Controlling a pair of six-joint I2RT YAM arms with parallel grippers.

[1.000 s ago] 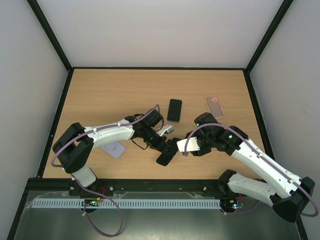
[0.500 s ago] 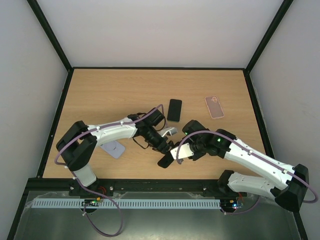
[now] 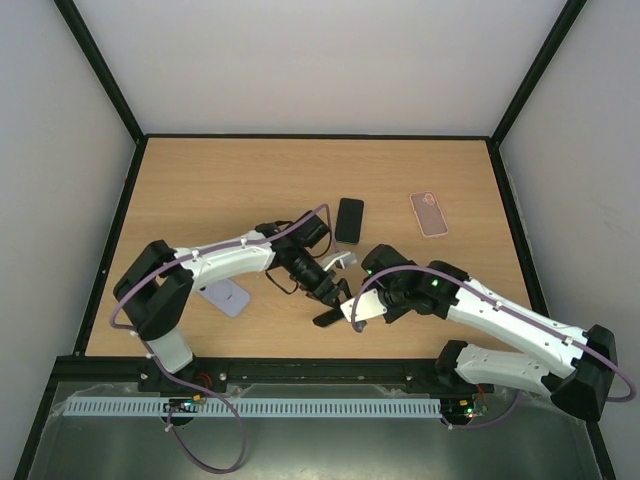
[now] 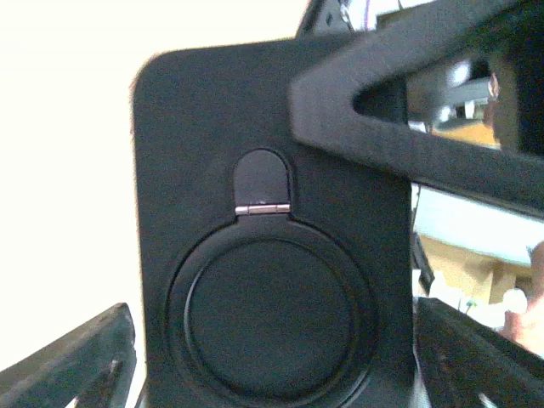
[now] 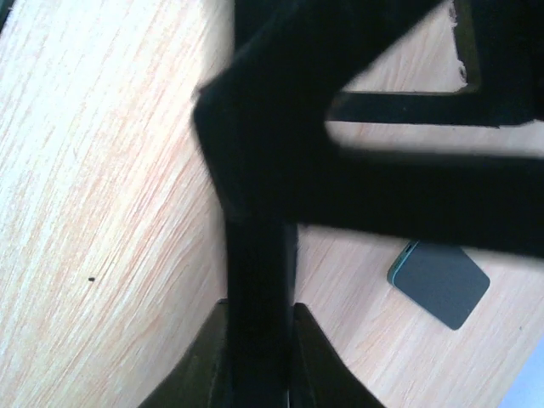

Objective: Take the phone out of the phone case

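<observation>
The black phone case (image 4: 270,255), with a ring stand on its back, was held off the table (image 3: 200,180) near the front edge, between the 2 arms. The left gripper (image 3: 327,288) clasped it across its width with its fingers set wide, while the right gripper (image 5: 259,327) pinched 1 thin edge tight between its 2 fingers (image 5: 208,361). Another black phone (image 3: 349,220) lay flat on the table just behind them.

- Right arm has swung in leftward, toward the near edge of the tabletop (image 3: 200,180); its forearm now lies lower and straighter.
- Right pincer (image 3: 348,312), gaping a second ago, has closed onto the edge of the phone case (image 3: 325,320).
- Phone case looks slimmer from above.
</observation>
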